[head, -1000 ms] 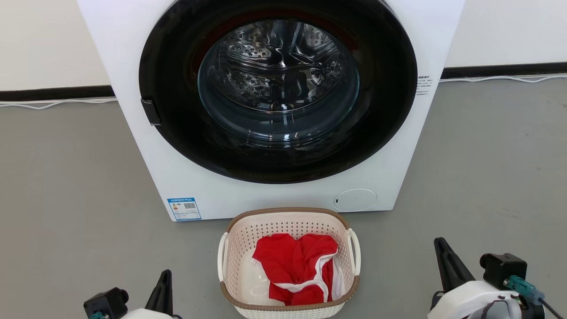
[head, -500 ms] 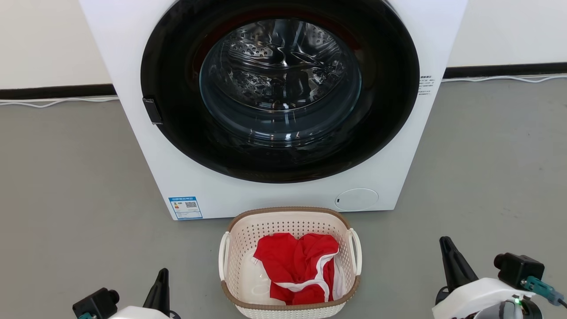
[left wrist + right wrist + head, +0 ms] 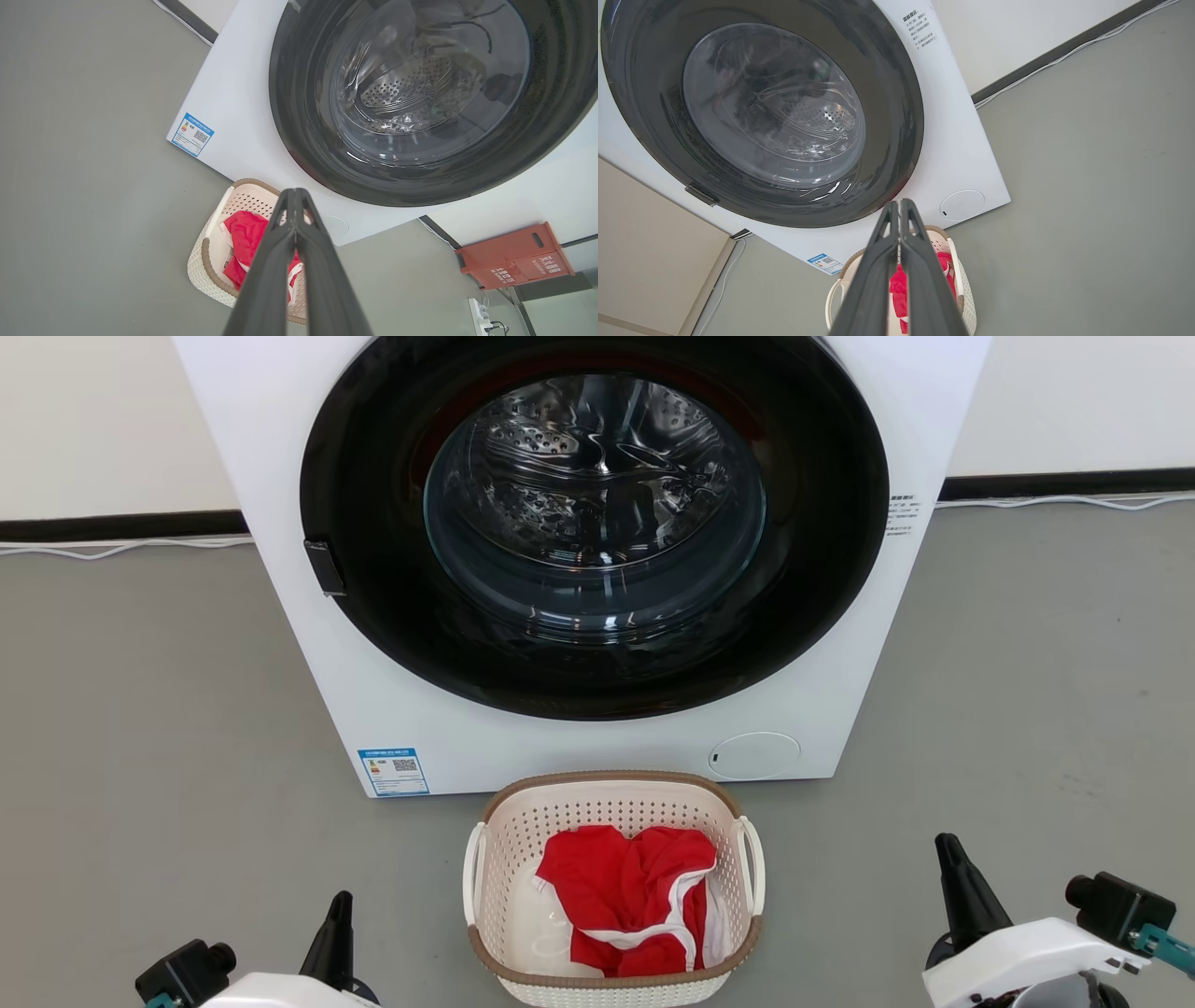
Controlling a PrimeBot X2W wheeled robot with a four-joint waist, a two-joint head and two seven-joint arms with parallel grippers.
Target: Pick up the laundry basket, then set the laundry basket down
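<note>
Laundry basket (image 3: 560, 821): sits on floor (image 3: 187, 709) just before washing machine (image 3: 579, 751), holds red garment (image 3: 616, 887). Looks light, stiff-walled; best taken by side handles (image 3: 757, 866). Left gripper (image 3: 340, 907), right gripper (image 3: 950, 847): both closed, empty, flanking it.

We face a white front-loading washing machine (image 3: 579, 756) on the grey floor (image 3: 140, 709), its round glass door (image 3: 594, 523) shut, a blue energy label (image 3: 393, 772) at its lower left corner. A white cable (image 3: 112, 550) runs along the black skirting (image 3: 112, 525) behind.
</note>
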